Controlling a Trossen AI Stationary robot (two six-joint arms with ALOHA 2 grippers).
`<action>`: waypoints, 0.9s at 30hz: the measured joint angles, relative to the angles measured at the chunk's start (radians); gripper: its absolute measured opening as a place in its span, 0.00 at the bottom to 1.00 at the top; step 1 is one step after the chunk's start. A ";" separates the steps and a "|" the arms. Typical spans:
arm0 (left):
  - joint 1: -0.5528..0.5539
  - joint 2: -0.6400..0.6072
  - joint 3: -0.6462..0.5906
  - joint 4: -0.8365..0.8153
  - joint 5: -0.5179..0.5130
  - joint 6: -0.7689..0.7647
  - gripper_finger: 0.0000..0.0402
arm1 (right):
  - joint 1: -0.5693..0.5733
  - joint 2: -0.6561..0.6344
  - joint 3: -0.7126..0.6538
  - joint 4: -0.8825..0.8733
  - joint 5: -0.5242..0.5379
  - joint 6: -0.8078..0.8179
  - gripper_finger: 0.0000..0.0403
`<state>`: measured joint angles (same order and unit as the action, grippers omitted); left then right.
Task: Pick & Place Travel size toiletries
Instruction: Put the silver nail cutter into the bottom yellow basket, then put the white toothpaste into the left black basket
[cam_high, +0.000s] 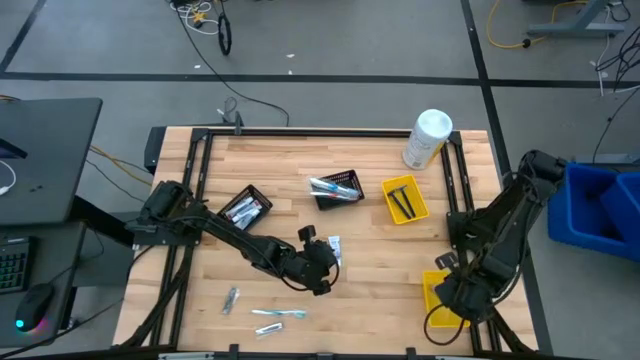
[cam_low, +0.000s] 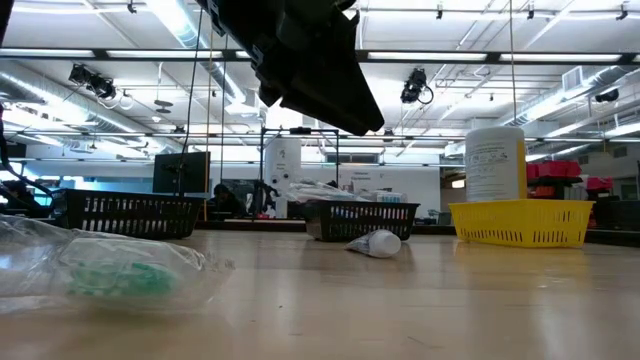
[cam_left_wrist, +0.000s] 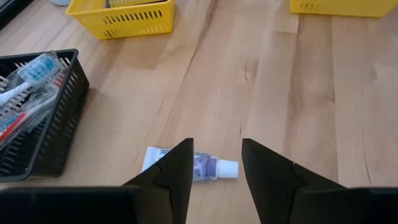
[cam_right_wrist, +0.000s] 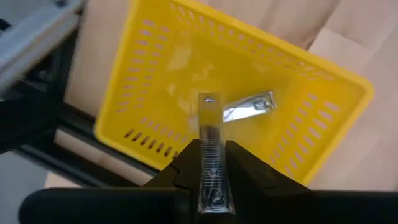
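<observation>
A white-blue mini toothpaste tube (cam_left_wrist: 194, 167) lies flat on the wooden table, also seen in the low view (cam_low: 375, 243). My left gripper (cam_left_wrist: 216, 163) hangs open above it, a finger on either side, touching nothing. In the high view that gripper (cam_high: 322, 266) is at the table's middle. My right gripper (cam_right_wrist: 210, 148) is shut on a slim silvery nail clipper above a yellow tray (cam_right_wrist: 155, 81) at the table's near right corner (cam_high: 432, 290). A silvery item (cam_right_wrist: 250, 107) lies on that tray's floor. My right gripper pinches the silvery nail clipper between its two fingers by one end (cam_right_wrist: 211, 163). The fingers point down from above and the nail clipper lies along them. Its free end (cam_right_wrist: 208, 102) sticks out past the fingertips, lifted clear above the yellow tray.
One black basket (cam_high: 337, 187) holds toothbrushes, a second (cam_high: 246, 208) holds packets. A second yellow tray (cam_high: 404, 198) with dark razors and a white canister (cam_high: 427, 138) stand at the far right. Loose items (cam_high: 280, 314) lie near the front edge.
</observation>
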<state>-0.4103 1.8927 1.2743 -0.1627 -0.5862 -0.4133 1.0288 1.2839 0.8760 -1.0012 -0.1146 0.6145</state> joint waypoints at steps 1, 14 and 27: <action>0.000 0.000 0.000 0.000 -0.001 0.000 0.36 | 0.001 0.000 -0.015 0.011 0.001 0.006 0.16; 0.000 0.001 0.000 0.000 0.001 -0.002 0.36 | 0.000 0.000 -0.077 0.121 0.044 0.012 0.30; 0.000 0.001 0.000 0.001 0.000 -0.022 0.36 | -0.008 0.000 -0.077 0.409 0.326 -0.185 0.39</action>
<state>-0.4103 1.8935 1.2743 -0.1619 -0.5860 -0.4353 1.0204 1.2842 0.7990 -0.5920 0.2116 0.4290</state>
